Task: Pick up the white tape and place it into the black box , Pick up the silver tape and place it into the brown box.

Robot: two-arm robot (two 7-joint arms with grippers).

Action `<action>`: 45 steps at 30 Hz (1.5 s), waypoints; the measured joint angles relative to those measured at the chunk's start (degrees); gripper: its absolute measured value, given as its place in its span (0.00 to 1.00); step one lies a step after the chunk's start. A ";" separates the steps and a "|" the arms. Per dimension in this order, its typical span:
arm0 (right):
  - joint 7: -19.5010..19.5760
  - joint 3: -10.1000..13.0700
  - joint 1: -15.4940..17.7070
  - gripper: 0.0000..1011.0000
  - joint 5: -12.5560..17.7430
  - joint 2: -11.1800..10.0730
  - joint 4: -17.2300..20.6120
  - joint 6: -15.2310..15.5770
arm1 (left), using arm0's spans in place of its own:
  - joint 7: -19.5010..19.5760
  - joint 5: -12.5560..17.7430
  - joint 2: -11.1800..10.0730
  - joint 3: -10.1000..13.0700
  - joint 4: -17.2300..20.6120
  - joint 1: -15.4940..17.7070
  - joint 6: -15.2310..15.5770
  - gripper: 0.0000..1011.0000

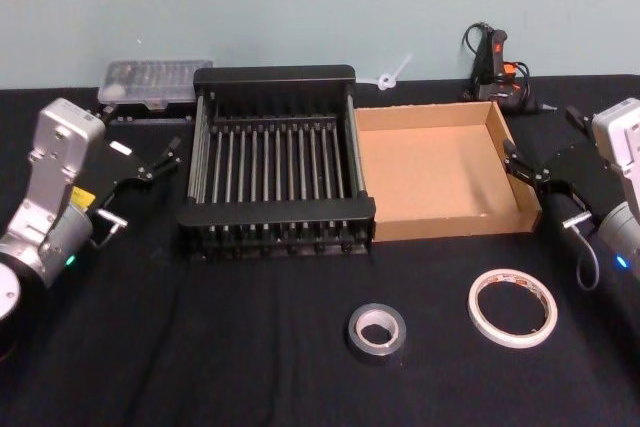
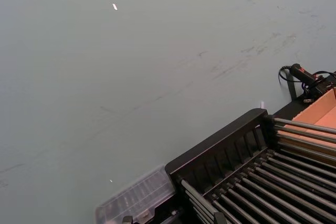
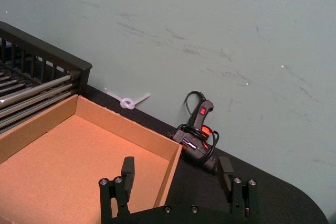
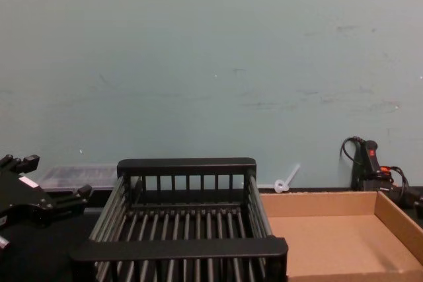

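Nearest, on the bench (image 1: 250,347): silver tape (image 1: 377,333) and white tape (image 1: 513,307), flat, near each other, in front of black box (image 1: 277,160) and brown box (image 1: 440,169); both boxes without tape. Left pincer (image 1: 158,164) beside the crate, right pincer (image 3: 176,174) by the cardboard corner; both spread wide, holding nothing. Best approach: straight down over 1 roll, fingers straddling the rim, wall pinched squarely.

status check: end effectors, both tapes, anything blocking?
Left end effector open, left of black box. Right end effector open, right of brown box. White tape, silver tape on table, untouched. Nothing in the way.
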State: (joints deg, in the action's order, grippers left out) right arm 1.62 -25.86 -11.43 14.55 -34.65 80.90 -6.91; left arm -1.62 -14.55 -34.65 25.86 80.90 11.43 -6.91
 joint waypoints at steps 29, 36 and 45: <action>-8.83 9.32 10.49 0.99 9.30 -6.89 13.48 9.80 | 0.00 0.00 0.00 0.00 0.00 0.00 0.00 0.99; -11.06 11.79 14.03 0.99 12.14 -8.74 17.02 14.41 | 0.00 0.00 0.00 0.00 0.00 0.00 0.00 0.99; -13.69 13.69 17.05 0.99 14.82 -9.59 19.24 20.27 | 0.00 0.00 0.00 0.00 0.00 0.00 0.00 0.99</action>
State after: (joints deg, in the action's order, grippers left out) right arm -12.07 -12.18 5.62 29.36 -44.24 100.14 13.37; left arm -1.62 -14.55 -34.65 25.86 80.90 11.43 -6.91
